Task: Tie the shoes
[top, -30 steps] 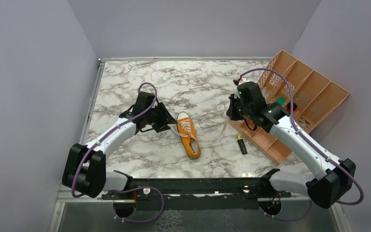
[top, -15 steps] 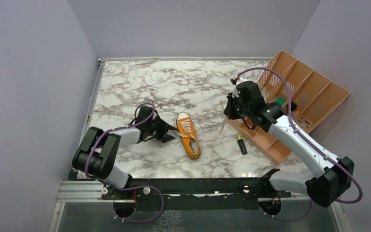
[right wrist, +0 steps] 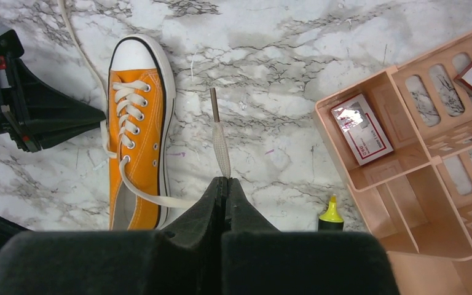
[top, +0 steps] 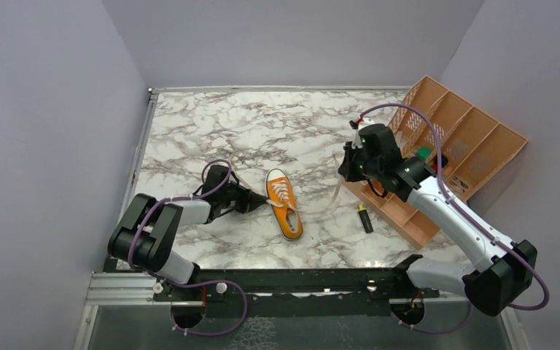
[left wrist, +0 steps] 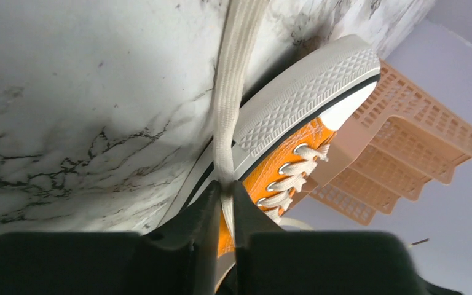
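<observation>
The orange shoe point(top: 284, 205) lies flat on the marble table point(top: 211, 131), its white toe cap pointing away from the arms. My left gripper point(top: 259, 201) is low at the shoe's left side. In the left wrist view its jaws point(left wrist: 225, 187) pinch a flat white lace point(left wrist: 227, 110) beside the ribbed sole point(left wrist: 301, 101). My right gripper point(top: 345, 173) hovers to the shoe's right. Seen from the right wrist, it point(right wrist: 224, 179) is shut on the other lace point(right wrist: 221, 144), which runs back to the shoe point(right wrist: 136, 123).
A peach compartment basket point(top: 456, 146) stands at the right, holding a small red-and-white box point(right wrist: 361, 129). A black-bodied highlighter with a yellow tip point(top: 365, 218) lies between the shoe and the basket. Grey walls enclose the table on three sides.
My left arm has dropped low to the table and its open jaws have come together on the lace at the shoe's left side. The right gripper has barely moved.
</observation>
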